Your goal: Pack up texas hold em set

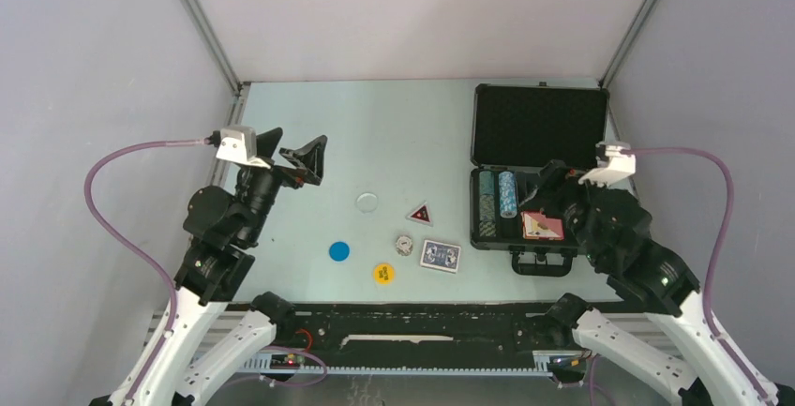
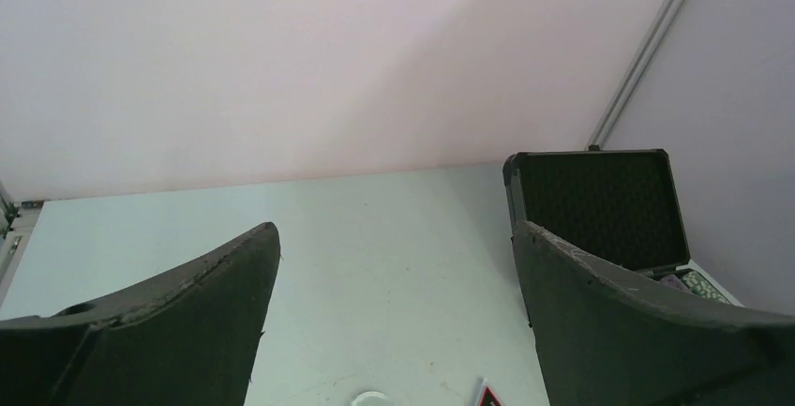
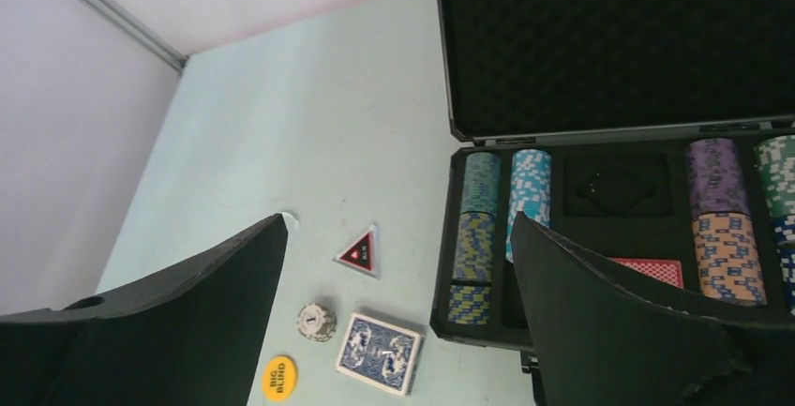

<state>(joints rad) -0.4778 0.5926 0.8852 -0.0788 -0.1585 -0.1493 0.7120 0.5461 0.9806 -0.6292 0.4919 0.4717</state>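
Note:
The black case (image 1: 539, 125) lies open at the right, its foam lid up. Its tray holds striped chip rows (image 1: 497, 202) and a red card deck (image 1: 544, 227). A blue card deck (image 1: 441, 256), a red triangular button (image 1: 420, 214), a white chip (image 1: 403, 244), a yellow round button (image 1: 383, 274), a blue round button (image 1: 338, 251) and a clear disc (image 1: 367, 202) lie on the table left of the case. My right gripper (image 3: 398, 228) is open and empty above the tray's front. My left gripper (image 2: 394, 237) is open and empty, raised at the far left.
The right wrist view shows the blue deck (image 3: 380, 352), the triangular button (image 3: 361, 253), the white chip (image 3: 317, 321) and the yellow "BIG BLIND" button (image 3: 279, 377) between my fingers. Grey walls enclose the table on three sides. The case handle (image 1: 542, 263) faces the near edge.

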